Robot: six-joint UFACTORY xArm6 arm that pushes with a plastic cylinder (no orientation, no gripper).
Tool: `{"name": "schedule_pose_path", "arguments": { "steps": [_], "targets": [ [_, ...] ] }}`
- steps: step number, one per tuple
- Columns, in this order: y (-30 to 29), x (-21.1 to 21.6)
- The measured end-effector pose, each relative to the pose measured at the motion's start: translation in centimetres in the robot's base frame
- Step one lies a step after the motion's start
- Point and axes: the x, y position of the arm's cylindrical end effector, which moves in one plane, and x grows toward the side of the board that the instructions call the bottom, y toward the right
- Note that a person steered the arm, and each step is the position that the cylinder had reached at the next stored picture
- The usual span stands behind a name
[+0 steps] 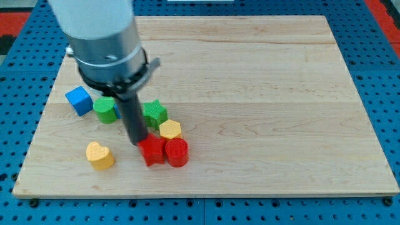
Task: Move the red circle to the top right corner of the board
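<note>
Barely started, by my reading: my tip [138, 142] holds nothing, being a bare rod, and rests against the red star [151, 152] at that block's upper left. The red circle [177, 152] sits just beyond the star, to the right of my tip, touching it. A yellow heart [99, 155] lies off to my tip's left; a yellow hexagon [170, 130] just up and right. Behind the rod are a green star [154, 112], a green cylinder [105, 109] and a blue cube [79, 100]. The wooden board [269, 94] stretches far up and right, so nearly the whole trip remains.
</note>
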Motion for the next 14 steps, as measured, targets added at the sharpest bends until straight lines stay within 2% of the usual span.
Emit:
{"name": "schedule_pose_path", "arguments": {
  "steps": [1, 2, 3, 5, 6, 7, 8, 10, 11, 12, 13, 14],
  "targets": [
    [3.7, 0.8],
    [0.6, 0.8],
    [-1.8, 3.7],
    [13.5, 4.6],
    [17.9, 4.6],
    [15.4, 5.1],
    [21.1, 7.3],
    [21.9, -1.8],
    [22.5, 2.2],
    [25.5, 0.3],
    [25.0, -7.7],
    [21.9, -17.5]
  ]
}}
